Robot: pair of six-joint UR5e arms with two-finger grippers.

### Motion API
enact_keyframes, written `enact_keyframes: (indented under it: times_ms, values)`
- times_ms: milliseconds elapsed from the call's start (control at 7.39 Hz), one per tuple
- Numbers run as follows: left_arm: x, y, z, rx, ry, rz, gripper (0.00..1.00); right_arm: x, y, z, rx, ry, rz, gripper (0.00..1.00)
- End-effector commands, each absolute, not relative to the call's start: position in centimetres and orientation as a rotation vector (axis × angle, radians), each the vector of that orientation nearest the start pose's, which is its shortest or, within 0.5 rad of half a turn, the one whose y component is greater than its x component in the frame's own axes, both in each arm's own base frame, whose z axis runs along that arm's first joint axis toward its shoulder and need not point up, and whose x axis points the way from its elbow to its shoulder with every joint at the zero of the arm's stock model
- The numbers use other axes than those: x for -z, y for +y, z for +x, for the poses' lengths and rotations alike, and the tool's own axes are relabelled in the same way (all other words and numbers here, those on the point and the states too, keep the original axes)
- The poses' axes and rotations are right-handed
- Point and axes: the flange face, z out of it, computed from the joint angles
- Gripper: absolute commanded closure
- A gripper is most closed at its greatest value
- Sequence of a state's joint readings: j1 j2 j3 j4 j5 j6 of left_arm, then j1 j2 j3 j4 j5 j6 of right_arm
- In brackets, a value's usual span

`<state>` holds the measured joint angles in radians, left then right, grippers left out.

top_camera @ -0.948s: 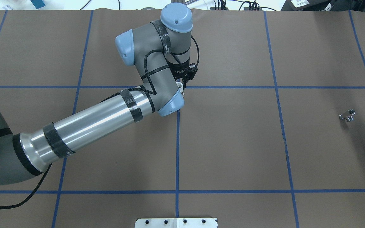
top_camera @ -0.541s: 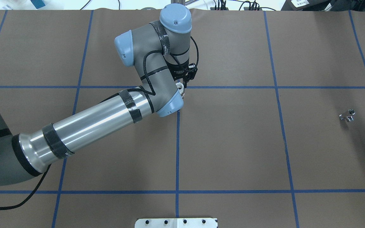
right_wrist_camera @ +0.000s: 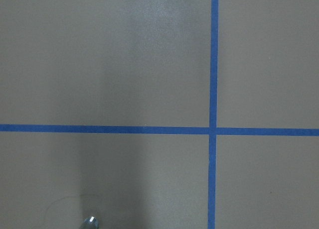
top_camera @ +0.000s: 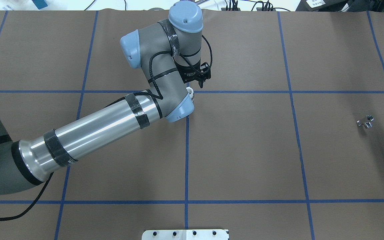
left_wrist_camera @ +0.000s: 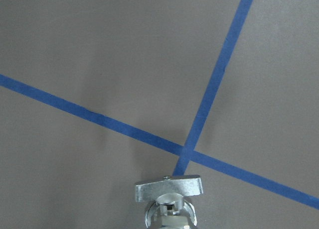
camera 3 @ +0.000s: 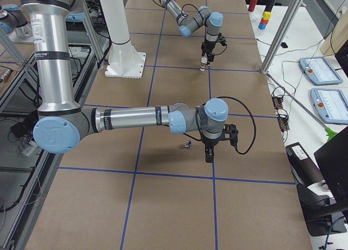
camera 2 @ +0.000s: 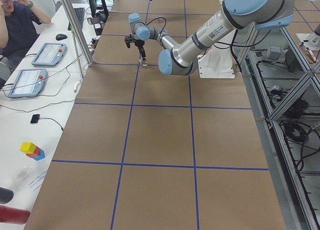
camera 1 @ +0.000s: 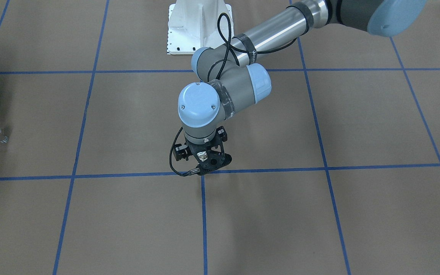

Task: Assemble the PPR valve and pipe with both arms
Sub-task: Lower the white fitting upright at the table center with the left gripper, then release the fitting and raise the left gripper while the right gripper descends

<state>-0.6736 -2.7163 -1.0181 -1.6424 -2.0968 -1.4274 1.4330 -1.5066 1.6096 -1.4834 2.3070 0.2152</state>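
Step in hand: pick-up stage. The two parts are well apart on the table [top_camera: 245, 150] and nothing is joined, so I judge the mating has not begun.
PPR valve [top_camera: 189, 90]: rests on a crossing of the blue tape lines [top_camera: 245, 91], about midway between the left and right edges and nearer the far edge. Its lever tab [left_wrist_camera: 169, 187] shows at the bottom of my left wrist view.
Left arm [top_camera: 95, 133]: reaches out to that crossing.
Left jaws: point down over the valve, close to its top. They are spread, not pinching it.
Pipe [top_camera: 365, 121]: lies near the right edge, about halfway between the near and far edges.
Right arm [camera 3: 130, 118]: extends toward the pipe.
Right jaws: hang well above the table, higher than the pipe and off to one side. They appear in both side cameras, and they are spread wide.
Next move, left: as I judge it, back away with open jaws, leaving the valve standing on the table.
Next move, right: the pipe sits at the bottom edge of my right wrist view [right_wrist_camera: 91, 222], so I judge I must first centre over it. Then descend and close across the chrome body, leaving its bore free.
Later move: carry both parts toward mid-table and line up their bores before pushing them together.
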Motion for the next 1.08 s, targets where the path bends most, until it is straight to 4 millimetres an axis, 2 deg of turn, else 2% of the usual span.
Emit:
enact_keyframes:
  times_ms: [0,135,271,406,541,812,948]
  values:
    - [-10.2,-60.2,57.4,0.349,0.814,-0.194,0.00,-59.8,-52.5,-0.4,0.002,-0.752,0.060,0.00]
    - [-9.4,-61.1,55.2,0.340,0.813,-0.184,0.00,-59.5,-52.1,-0.3,-0.007,-0.753,0.061,0.00]
    - [-9.8,-62.0,52.9,0.311,0.798,-0.181,0.00,-58.1,-52.2,-1.9,0.019,-0.760,0.071,0.00]
    - [-11.7,-61.7,50.5,0.292,0.809,-0.157,0.00,-57.6,-52.2,-5.5,0.038,-0.762,0.035,0.00]
    - [-13.3,-61.7,48.7,0.283,0.815,-0.137,0.00,-57.5,-52.1,-7.2,0.045,-0.758,0.018,0.00]
    - [-13.9,-61.8,48.4,0.283,0.810,-0.138,0.00,-57.5,-51.8,-10.6,0.121,-0.758,0.025,0.00]
    - [-13.8,-61.7,48.4,0.282,0.812,-0.136,0.00,-57.6,-51.7,-11.3,0.146,-0.764,0.032,0.00]
